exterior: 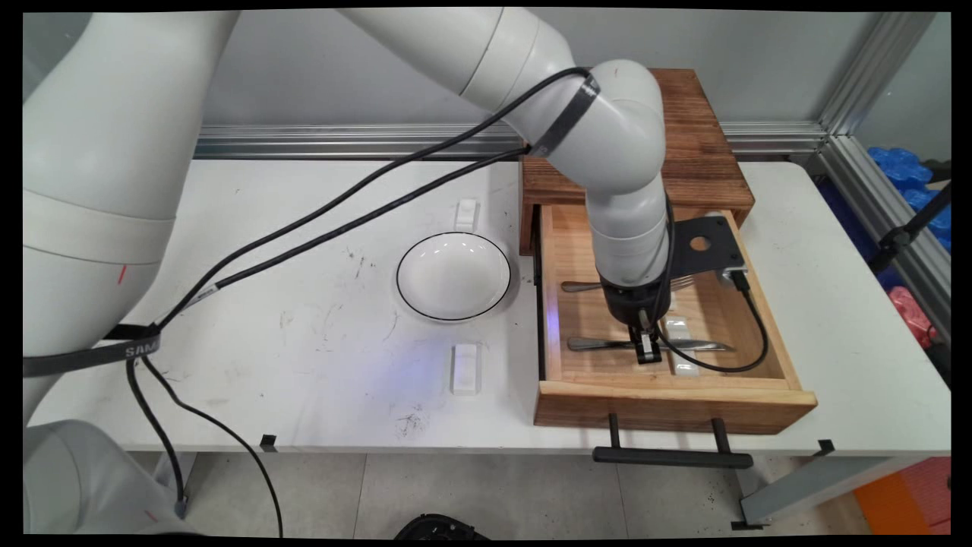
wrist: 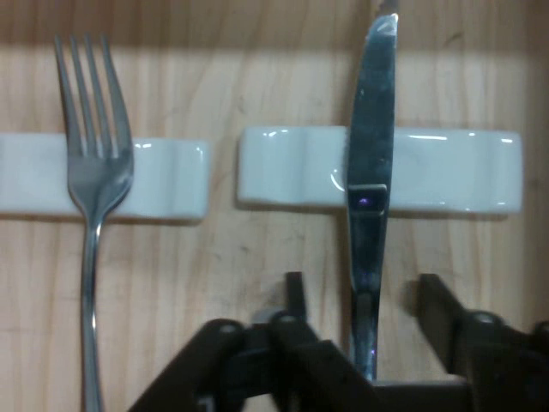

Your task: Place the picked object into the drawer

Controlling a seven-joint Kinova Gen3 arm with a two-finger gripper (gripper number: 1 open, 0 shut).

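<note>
My black gripper [exterior: 645,351] [wrist: 362,288] is down inside the open wooden drawer [exterior: 668,395]. It stands open, one finger on each side of a silver knife [exterior: 702,346] [wrist: 371,154], with gaps between the fingers [wrist: 294,296] and the handle. The knife's blade lies across a white ceramic cutlery rest [exterior: 681,357] [wrist: 455,169]. A silver fork [exterior: 581,286] [wrist: 93,163] lies parallel to it farther back in the drawer, with its tines on a second white rest [wrist: 167,176].
The drawer is pulled out of a dark wooden box [exterior: 699,152] at the back right, and its black handle [exterior: 672,456] overhangs the table's near edge. A white black-rimmed bowl [exterior: 453,275] sits left of the drawer. Two white rests [exterior: 465,368] [exterior: 466,214] lie in front of and behind the bowl.
</note>
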